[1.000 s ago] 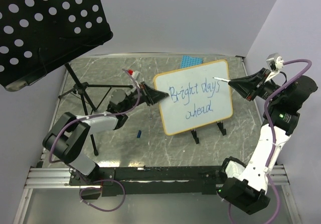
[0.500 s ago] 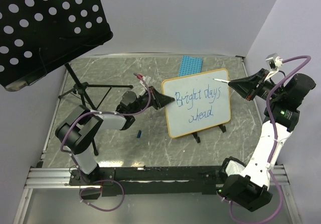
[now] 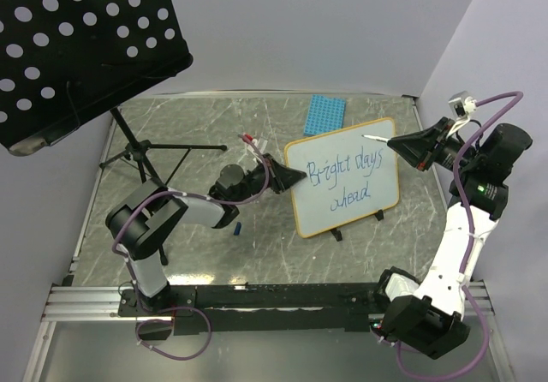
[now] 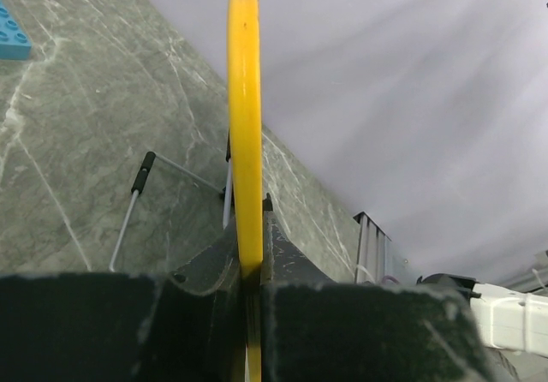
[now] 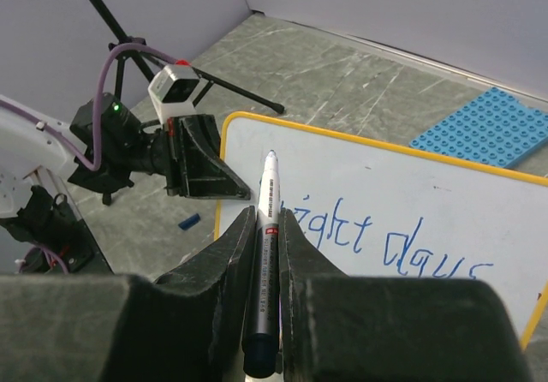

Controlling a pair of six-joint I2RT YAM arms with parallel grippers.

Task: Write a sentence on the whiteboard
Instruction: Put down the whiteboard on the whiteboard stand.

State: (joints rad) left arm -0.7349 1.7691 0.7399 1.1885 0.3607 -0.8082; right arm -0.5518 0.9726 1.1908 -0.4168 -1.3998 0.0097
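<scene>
Top external view: whiteboard (image 3: pixel 321 211) toward the right of the table, propped at a lean on two black clip feet (image 3: pixel 337 235), bearing the sentence (image 3: pixel 349 176) "Bright days ahead" in blue cursive over two lines. Left gripper (image 3: pixel 295 176) reaching in from the left and meeting the board's left edge. Confirmed in the left wrist view, with the yellow rim (image 4: pixel 246 125) pinched edge-on between closed fingers (image 4: pixel 205 279). Right gripper (image 3: pixel 396 144) raised at the board's far right corner, clamped narrow around a white marker (image 3: pixel 374 135), uncapped tip pointing left and close to the far rim; hard to say from above whether touching that rim or just apart from it. Right wrist view: marker (image 5: pixel 267 228) seated straight between the jaws, tip aimed out over the board above the writing. Blue studded plate (image 3: pixel 324 114) lying just beyond the board's far edge, small blue piece (image 3: pixel 237 226) on the table near the left arm, music stand (image 3: pixel 77 48) at far left. Judged from the full wording: writing done, only letting go and backing off left. Main risks from here: a thin, glossy rim held at a single edge, so prone to pivot or slip out under any twist or quick move. Also toppling off the feet on a careless release. And a bare tip this close, so a stray streak on the board or a smear through fresh ink with any sideways drift of either arm.
</scene>
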